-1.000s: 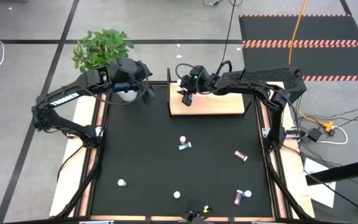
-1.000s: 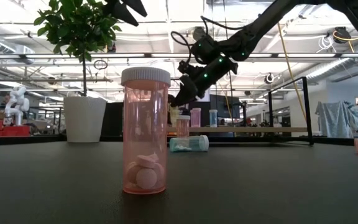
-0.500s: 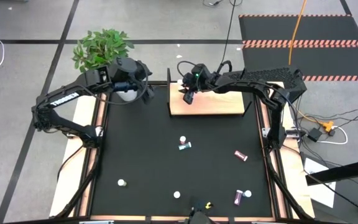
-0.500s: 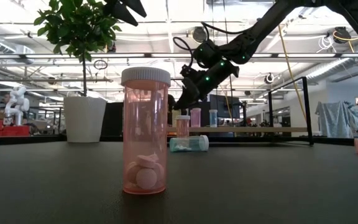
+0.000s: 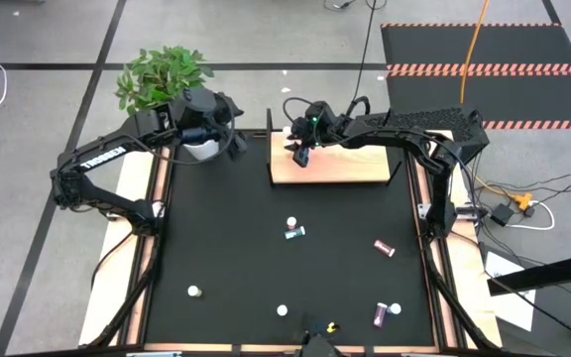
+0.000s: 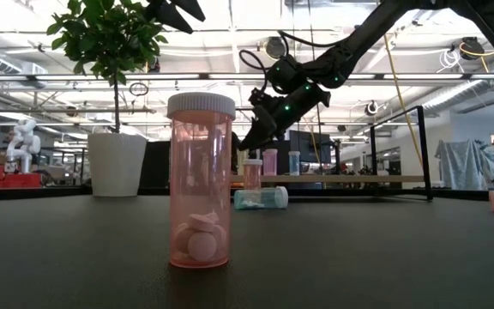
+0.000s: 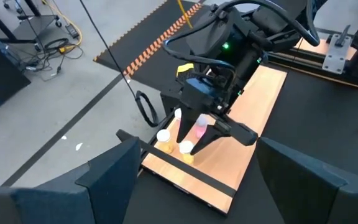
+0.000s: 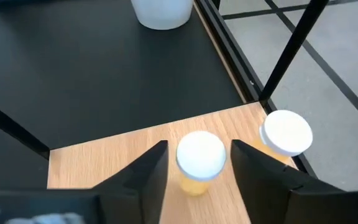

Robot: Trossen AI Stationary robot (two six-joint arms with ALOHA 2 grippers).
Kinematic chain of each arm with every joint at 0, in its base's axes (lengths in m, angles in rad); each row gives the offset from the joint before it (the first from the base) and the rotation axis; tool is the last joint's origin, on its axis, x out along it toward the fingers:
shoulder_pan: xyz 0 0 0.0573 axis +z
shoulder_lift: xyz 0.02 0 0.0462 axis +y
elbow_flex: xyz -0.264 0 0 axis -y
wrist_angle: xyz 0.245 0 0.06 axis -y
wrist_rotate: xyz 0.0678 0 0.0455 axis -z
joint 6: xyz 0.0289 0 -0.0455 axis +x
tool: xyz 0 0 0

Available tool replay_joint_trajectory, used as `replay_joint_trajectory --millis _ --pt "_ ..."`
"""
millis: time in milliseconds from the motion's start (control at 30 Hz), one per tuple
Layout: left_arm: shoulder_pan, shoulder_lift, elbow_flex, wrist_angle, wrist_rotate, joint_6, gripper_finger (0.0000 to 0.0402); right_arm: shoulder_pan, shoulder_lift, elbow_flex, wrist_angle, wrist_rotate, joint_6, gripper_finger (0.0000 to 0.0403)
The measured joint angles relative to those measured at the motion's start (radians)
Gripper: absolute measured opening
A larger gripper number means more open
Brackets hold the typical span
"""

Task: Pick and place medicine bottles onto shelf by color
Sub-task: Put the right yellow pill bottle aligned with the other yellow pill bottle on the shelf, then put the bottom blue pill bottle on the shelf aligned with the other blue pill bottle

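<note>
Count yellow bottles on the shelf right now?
2. One yellow bottle stands upright between the open fingers of the right gripper; the second yellow bottle stands beside it, nearer the corner of the shelf. The gripper may hide more.

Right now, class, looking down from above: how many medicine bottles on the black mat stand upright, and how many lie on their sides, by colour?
Upright bottles: 4
Lying teal bottle: 1
Lying magenta bottle: 1
Lying red bottle: 1
Total: 7
</note>
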Motion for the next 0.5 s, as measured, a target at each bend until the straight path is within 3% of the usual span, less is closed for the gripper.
replay_joint_trajectory --millis 267,500 --pt "-0.002 0.000 0.000 0.000 0.001 -0.007 0.0319 -0.002 -0.027 -0.001 -0.008 0.002 -0.022 0.0222" --pt "-0.002 0.000 0.000 0.004 0.002 -0.007 0.0319 -0.001 -0.268 -0.001 -0.143 0.000 -0.024 0.0227"
